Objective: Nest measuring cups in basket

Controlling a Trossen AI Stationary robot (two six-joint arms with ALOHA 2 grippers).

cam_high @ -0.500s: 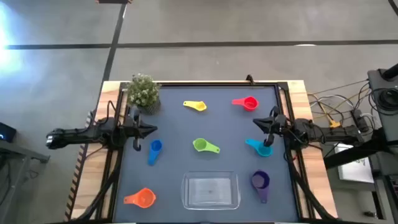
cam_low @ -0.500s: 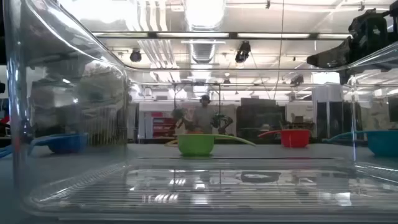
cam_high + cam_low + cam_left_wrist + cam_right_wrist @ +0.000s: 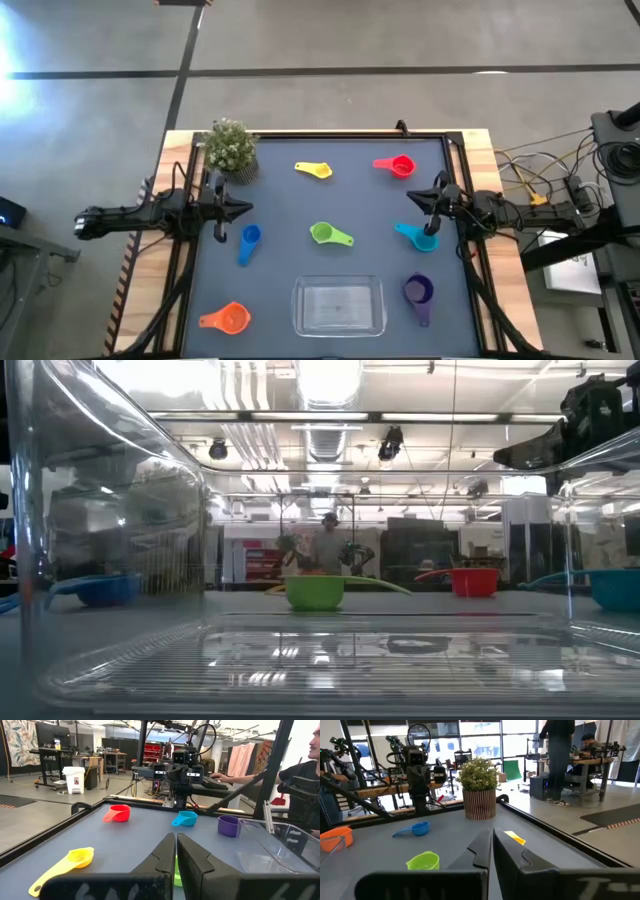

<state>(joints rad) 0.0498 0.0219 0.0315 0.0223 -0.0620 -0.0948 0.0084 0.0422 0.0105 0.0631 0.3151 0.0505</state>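
Left gripper (image 3: 243,209) and right gripper (image 3: 414,201), jaws closed, empty.

Seven measuring cups, one basket, one plant, two arms

One cup of each colour lies on the table — yellow cup (image 3: 315,170), red cup (image 3: 397,165), blue cup (image 3: 248,241), green cup (image 3: 327,235), teal cup (image 3: 418,236), purple cup (image 3: 418,294), orange cup (image 3: 227,319). There is a single clear basket (image 3: 339,306), with no cup in it, and a single potted plant (image 3: 231,148) at the corner. Two grippers — the left gripper (image 3: 245,209) and the right gripper (image 3: 410,198).
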